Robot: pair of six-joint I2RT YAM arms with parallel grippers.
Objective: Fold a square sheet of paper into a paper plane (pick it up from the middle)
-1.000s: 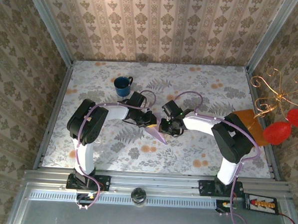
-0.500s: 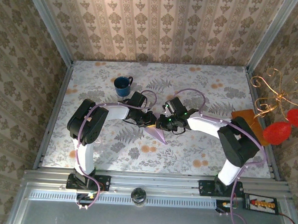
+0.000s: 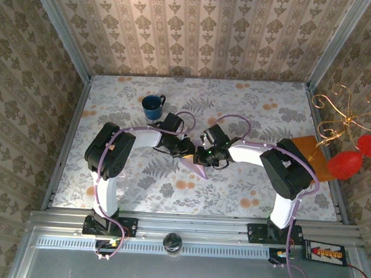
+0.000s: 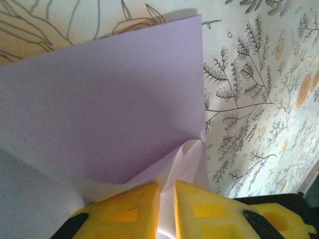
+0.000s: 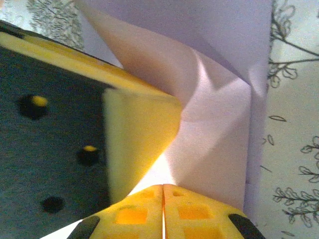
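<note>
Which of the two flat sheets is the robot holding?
The pale lilac paper in the middle, pressed down by the left gripper, with the right gripper shut at its fold; the orange-brown rectangle lies apart at the right edge.

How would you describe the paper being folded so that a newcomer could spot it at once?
On the floral table, look at the middle, where the left pincer and right pincer meet. Between them sits the folded lilac paper, plain and pointed, unlike the blue mug or the orange-brown rectangle.

Blue mug sits just behind left claw (table nearer bases open).
</note>
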